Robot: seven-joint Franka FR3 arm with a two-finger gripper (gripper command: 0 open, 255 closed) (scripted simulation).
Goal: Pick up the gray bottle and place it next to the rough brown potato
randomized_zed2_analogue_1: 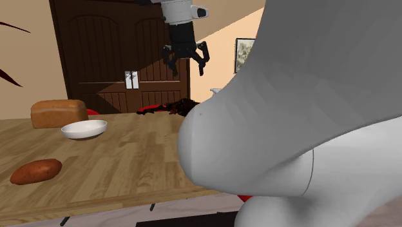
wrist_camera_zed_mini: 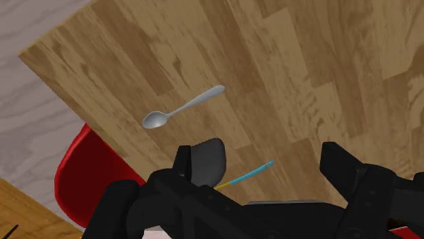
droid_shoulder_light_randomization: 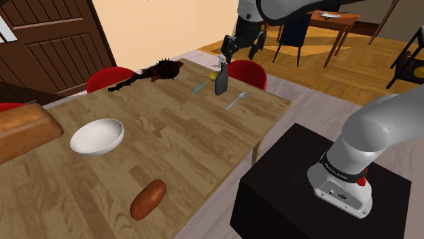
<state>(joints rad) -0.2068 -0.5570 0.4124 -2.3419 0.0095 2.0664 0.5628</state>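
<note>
The grey spray bottle point(droid_shoulder_light_randomization: 221, 79) stands upright near the table's far edge in the shoulder view, between a thin blue stick point(droid_shoulder_light_randomization: 202, 86) and a metal spoon point(droid_shoulder_light_randomization: 236, 101). My gripper point(droid_shoulder_light_randomization: 242, 49) hangs open above the bottle and slightly to its right, not touching it. In the wrist view the bottle's top point(wrist_camera_zed_mini: 207, 159) sits close to one finger point(wrist_camera_zed_mini: 182, 163), with the gripper point(wrist_camera_zed_mini: 258, 155) open around empty air. The brown potato point(droid_shoulder_light_randomization: 147, 199) lies near the table's front edge, far from the bottle. The second exterior view shows the gripper point(randomized_zed2_analogue_1: 187, 64) high over the table and the potato point(randomized_zed2_analogue_1: 35, 171) at the left.
A white bowl point(droid_shoulder_light_randomization: 97, 136) and a bread loaf point(droid_shoulder_light_randomization: 24, 129) sit left of the potato. A dark red spiky thing point(droid_shoulder_light_randomization: 153, 72) lies at the table's far side. Red chairs point(droid_shoulder_light_randomization: 246, 71) stand behind the table. My arm's big white link point(randomized_zed2_analogue_1: 303, 109) blocks the second exterior view's right.
</note>
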